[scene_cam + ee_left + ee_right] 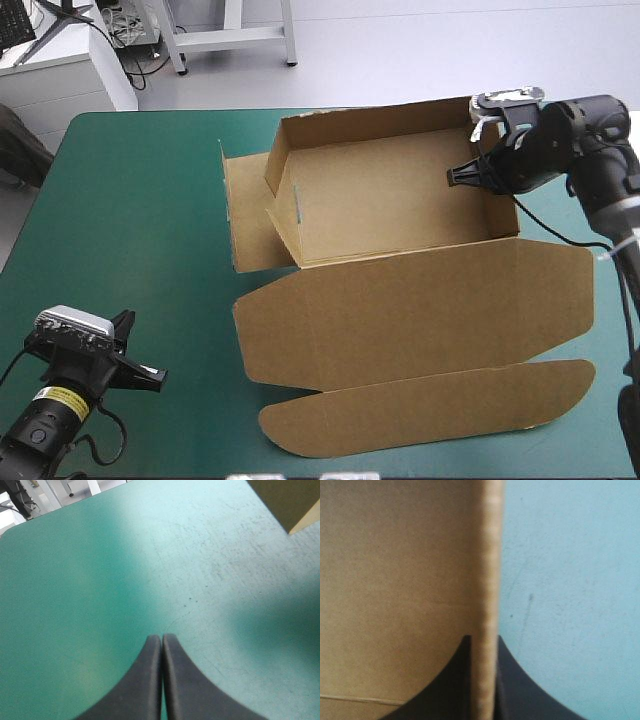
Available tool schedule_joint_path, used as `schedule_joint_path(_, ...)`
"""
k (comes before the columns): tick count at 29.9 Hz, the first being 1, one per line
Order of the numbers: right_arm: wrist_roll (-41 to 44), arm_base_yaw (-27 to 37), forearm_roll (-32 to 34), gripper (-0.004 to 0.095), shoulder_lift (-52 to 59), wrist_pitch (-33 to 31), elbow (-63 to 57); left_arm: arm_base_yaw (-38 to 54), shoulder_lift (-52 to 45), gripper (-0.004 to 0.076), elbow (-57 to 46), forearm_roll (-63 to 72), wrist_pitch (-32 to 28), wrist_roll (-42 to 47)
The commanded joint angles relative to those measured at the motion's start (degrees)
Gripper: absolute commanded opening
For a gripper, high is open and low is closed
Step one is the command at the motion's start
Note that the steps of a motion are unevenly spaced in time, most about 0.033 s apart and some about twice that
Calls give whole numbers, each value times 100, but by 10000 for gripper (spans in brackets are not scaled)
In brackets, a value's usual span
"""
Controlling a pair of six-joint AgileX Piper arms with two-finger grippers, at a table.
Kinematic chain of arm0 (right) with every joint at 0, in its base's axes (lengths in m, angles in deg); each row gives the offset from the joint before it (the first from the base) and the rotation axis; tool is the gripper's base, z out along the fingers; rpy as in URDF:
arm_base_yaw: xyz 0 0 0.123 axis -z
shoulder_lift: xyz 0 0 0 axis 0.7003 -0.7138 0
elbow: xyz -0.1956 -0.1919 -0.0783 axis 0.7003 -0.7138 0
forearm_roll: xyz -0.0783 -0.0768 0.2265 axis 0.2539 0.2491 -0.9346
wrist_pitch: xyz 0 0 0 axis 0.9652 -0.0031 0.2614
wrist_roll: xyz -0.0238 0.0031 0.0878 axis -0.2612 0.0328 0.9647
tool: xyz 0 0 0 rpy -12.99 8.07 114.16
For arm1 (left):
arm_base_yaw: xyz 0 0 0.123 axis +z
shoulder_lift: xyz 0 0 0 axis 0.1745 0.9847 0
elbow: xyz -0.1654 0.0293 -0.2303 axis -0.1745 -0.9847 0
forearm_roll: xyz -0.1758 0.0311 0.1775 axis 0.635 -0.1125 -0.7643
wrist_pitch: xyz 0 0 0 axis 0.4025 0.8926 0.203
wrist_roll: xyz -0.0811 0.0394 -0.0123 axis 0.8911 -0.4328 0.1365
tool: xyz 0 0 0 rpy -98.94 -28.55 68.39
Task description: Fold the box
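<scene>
At the far right of the teal-green table [150, 200], my right gripper [462, 176] has its black curved fingers clamped on the right end wall [505, 215] of the brown cut-board box [390, 210]. In the right wrist view the board's edge runs straight up between the two fingers, which are all but closed on it, with the tray's inside to one side and bare cover to the other. My left gripper [150, 375] sits at the near left corner, well apart from the box. Its fingers are pressed together on nothing, over bare cover.

I take the step in hand to be moving the whole box to the right by that upright end wall. To do it well I would drag sideways rather than roll the wrist about the wall's crease, since the board looks light and nothing pins the tray. Bringing the left gripper across to steady the floor or the far wall would help. The left end flap [245, 215] is splayed outward and looks untucked to me.

The box lies right of centre, towards the far side. Its long axis runs left to right, roughly parallel to the table's far edge, and the tray opens upward. The lid [410, 310] lies flat towards the near edge, and its rounded tuck flap [430, 405] is nearest me.
</scene>
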Motion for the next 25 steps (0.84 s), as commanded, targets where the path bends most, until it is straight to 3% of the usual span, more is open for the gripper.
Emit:
schedule_joint_path(1,81,16,146,-20,670,-59,189,3,36,22,139,-105,-513,57)
schedule_joint_path(4,105,16,219,-20,943,-59,189,3,36,123,139,-105,-647,57)
schedule_joint_path(11,93,16,245,-20,1159,-59,189,3,36,455,139,-129,-1148,57)
schedule_joint_path(17,81,16,198,-20,1159,-59,140,3,36,454,139,46,-1333,201)
schedule_joint_path(25,36,16,198,-20,1159,-59,140,3,600,361,747,-89,-1056,210)
